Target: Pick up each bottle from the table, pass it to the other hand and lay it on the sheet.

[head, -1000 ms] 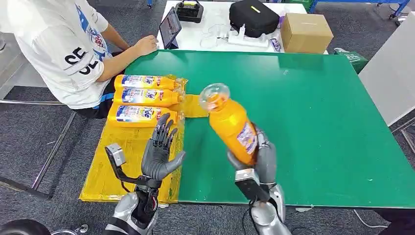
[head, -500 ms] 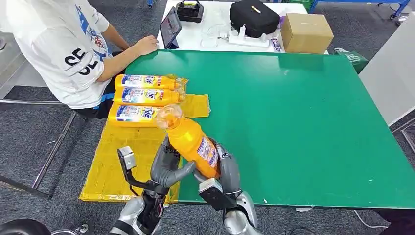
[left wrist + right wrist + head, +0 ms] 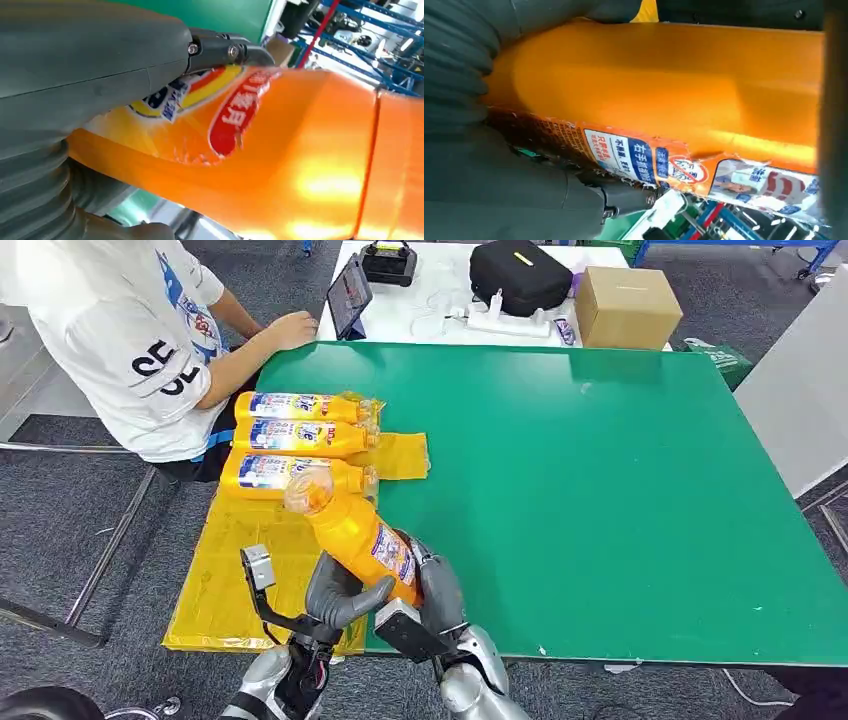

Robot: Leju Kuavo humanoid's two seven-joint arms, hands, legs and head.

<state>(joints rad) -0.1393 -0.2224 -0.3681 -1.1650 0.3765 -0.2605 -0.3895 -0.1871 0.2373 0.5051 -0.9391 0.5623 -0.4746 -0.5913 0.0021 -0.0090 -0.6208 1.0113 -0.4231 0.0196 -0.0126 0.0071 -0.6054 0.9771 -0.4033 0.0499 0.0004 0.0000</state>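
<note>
— Orange plastic, glossy, with a thin printed wrap round the waist: the bottle (image 3: 352,525) sits between both hands just past the near edge of the green bench (image 3: 620,490), cap end tilted up and away toward the yellow sheet (image 3: 250,550).

— Who has it?

— Right hand (image 3: 430,590) wraps its fingers (image 3: 437,575) round the lower body from behind. Left hand (image 3: 338,595) has its fingers open against the other side; its wrist view shows the thumb (image 3: 90,50) pressed on the label (image 3: 240,107). I judge only the right is grasping it.

— How will it handle?

— Full of liquid by the look, so fairly heavy, and the wall is stiff enough to squeeze. The smooth plastic and loose-looking wrap could slide under the fingers. Best hold is the wide middle, fingers across the label, not the narrow neck beyond the fingertips.

— And then?

— Three bottles (image 3: 295,438) already lie on the sheet, beyond the left fingers; this one likely goes beside them.
</note>
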